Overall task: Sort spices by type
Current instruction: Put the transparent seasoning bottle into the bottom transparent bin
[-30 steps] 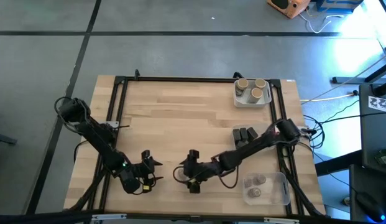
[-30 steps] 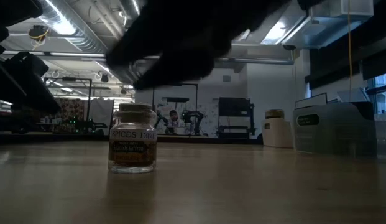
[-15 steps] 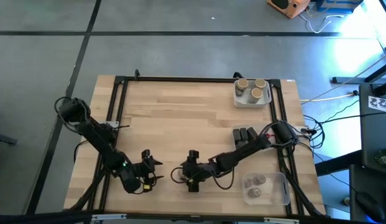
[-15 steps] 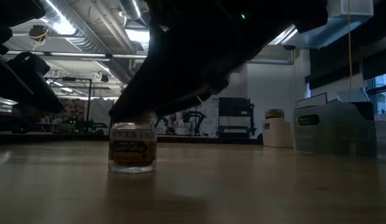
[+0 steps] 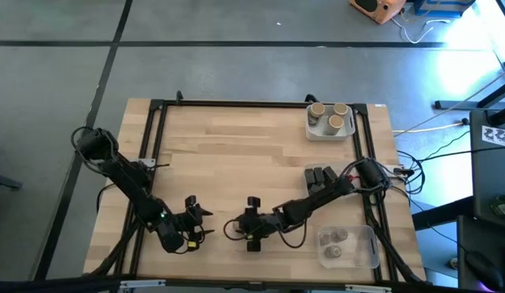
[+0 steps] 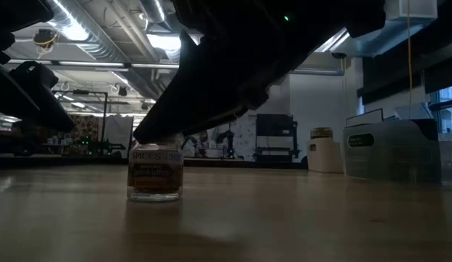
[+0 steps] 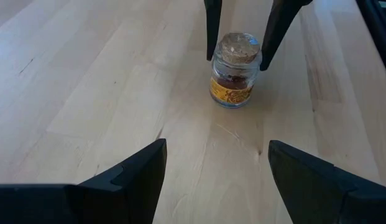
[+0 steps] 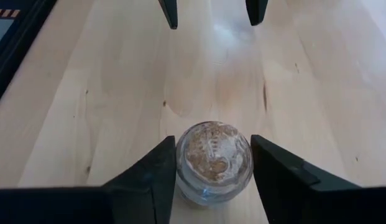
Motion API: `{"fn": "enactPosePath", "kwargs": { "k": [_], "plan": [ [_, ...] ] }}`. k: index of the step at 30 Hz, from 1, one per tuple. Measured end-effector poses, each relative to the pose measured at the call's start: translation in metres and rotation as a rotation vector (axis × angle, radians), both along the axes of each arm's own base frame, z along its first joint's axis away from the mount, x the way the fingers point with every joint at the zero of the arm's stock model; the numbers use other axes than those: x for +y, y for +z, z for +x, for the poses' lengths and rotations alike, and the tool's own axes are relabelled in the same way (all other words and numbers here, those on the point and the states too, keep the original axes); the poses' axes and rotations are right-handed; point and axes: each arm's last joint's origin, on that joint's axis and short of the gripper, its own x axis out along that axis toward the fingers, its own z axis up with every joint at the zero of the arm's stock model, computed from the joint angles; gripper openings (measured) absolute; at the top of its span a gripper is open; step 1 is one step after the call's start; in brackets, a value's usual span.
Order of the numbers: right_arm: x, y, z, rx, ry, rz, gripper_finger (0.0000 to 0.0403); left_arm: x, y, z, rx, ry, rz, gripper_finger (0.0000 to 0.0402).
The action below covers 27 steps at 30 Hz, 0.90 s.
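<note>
- The jar [image 8: 212, 154] I am after, a glass one with a tan cork top, stands upright on the bare wood near the front edge of the table [image 5: 236, 155], between the two arms.
- My right gripper [image 5: 240, 230] has come down around it over the last second: it was above the jar then, and now its fingers [image 8: 152, 174] sit on either side of the cork, narrow, against the glass. They already press on it.
- The jar has not shifted or tipped in that time, so I judge the approach was clean and the next step is to lift.
- My left gripper [image 5: 199, 221] waits just beside the spot, fingers spread wide and pointed at the jar, holding nothing.
- The other tan-topped jars [image 5: 330, 115] sit in the tray [image 5: 311, 132] at the far right corner, but I take the clear tray at the near right as this jar's destination.
- The dark blocks [image 5: 319, 175] lie at the right edge, and the silver rounds [image 5: 333, 238] sit in the clear tray [image 5: 367, 254] at the near right.
- The wood between here and the far corner is open; my own right arm lies close over the dark blocks, which I would mind on the lift.
</note>
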Motion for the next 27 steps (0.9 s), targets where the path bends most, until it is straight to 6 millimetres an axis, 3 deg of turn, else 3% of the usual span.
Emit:
{"fn": "enactPosePath", "kwargs": {
  "k": [3, 8, 16, 27],
  "plan": [
    [0.000, 0.007, -0.004, 0.017, 0.007, -0.001, 0.0181, 0.000, 0.000, 0.000, -0.001, 0.006, -0.009, 0.0265],
    [0.008, 0.036, -0.026, 0.067, 0.003, -0.045, 0.0177, 0.001, 0.000, 0.001, -0.003, 0.012, -0.012, 0.0265],
    [0.022, 0.084, -0.074, 0.142, -0.031, -0.042, 0.0177, 0.003, 0.000, 0.003, -0.007, 0.025, -0.015, 0.0265],
    [0.046, 0.118, -0.146, 0.205, -0.199, 0.018, 0.0177, 0.009, 0.002, 0.012, -0.023, 0.051, -0.018, 0.0265]
  ]
}}
